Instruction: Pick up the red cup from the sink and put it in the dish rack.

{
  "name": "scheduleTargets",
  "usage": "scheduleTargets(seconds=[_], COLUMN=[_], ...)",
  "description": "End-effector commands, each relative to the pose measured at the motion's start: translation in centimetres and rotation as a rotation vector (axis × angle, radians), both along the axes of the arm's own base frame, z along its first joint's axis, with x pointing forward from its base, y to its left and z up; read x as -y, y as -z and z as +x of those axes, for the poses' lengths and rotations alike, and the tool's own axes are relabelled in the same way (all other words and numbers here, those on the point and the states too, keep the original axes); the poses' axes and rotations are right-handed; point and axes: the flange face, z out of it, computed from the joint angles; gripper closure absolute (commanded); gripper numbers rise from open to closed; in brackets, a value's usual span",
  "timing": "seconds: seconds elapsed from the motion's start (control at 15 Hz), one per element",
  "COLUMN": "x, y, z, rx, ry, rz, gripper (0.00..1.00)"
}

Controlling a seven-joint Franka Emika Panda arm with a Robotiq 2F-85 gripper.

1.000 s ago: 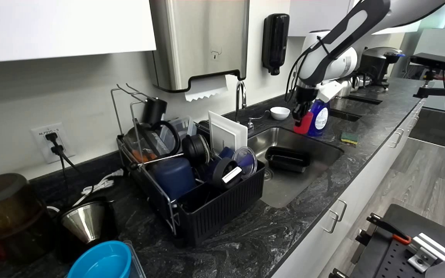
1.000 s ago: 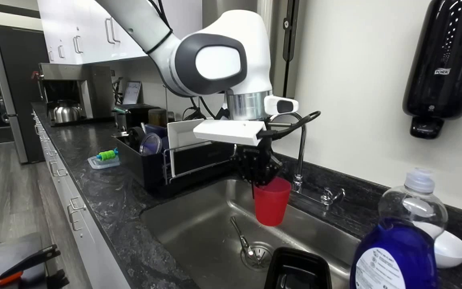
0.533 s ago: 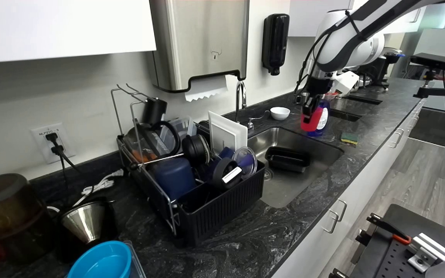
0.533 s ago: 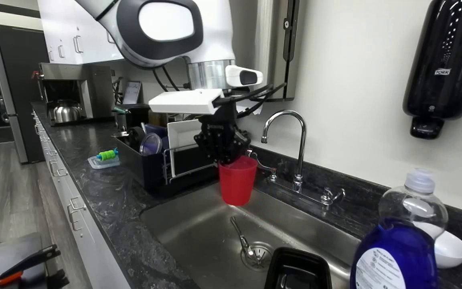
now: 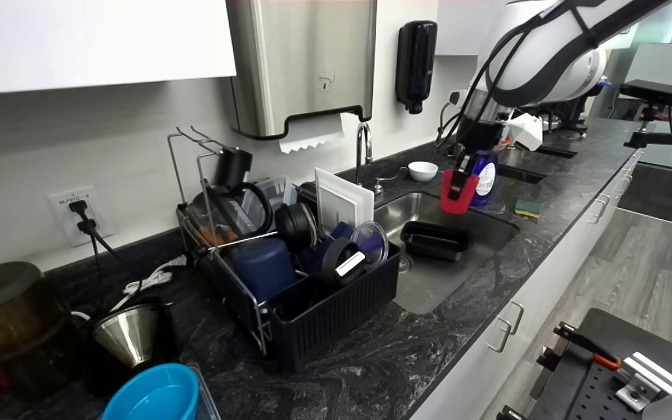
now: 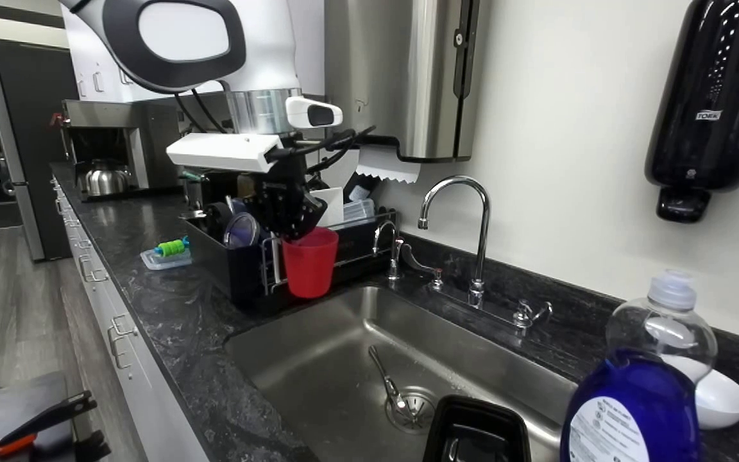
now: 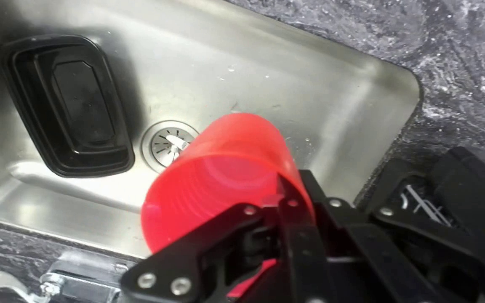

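A red plastic cup [image 6: 310,264] held in the air above the stainless-steel sink [image 7: 209,63].
The jaws grip the cup's wall, one side inside the rim and one outside; it hangs nearly upright. In an exterior view, a black wire-framed dish rack [image 5: 336,315] stands apart from it on the dark marbled counter [image 5: 382,373], left of the sink, and a bottle of blue liquid [image 5: 485,182] stands beyond the sink's far end. A black rectangular tray [image 7: 84,101] sits in the sink beside the round metal drain [image 7: 161,149].
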Motion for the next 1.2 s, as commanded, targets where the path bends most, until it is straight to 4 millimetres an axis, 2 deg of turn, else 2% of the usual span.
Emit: scheduleTargets(seconds=[0.0,0.33,1.13], x=[-0.8,-2.0,-4.6], y=[-1.2,-2.7,-3.7], z=[-0.9,-0.5,-0.1], rx=[0.043,0.095,0.135], ry=[-0.094,-0.211,-0.392], rz=[0.063,0.129,0.223], gripper=[0.99,0.99,0.99])
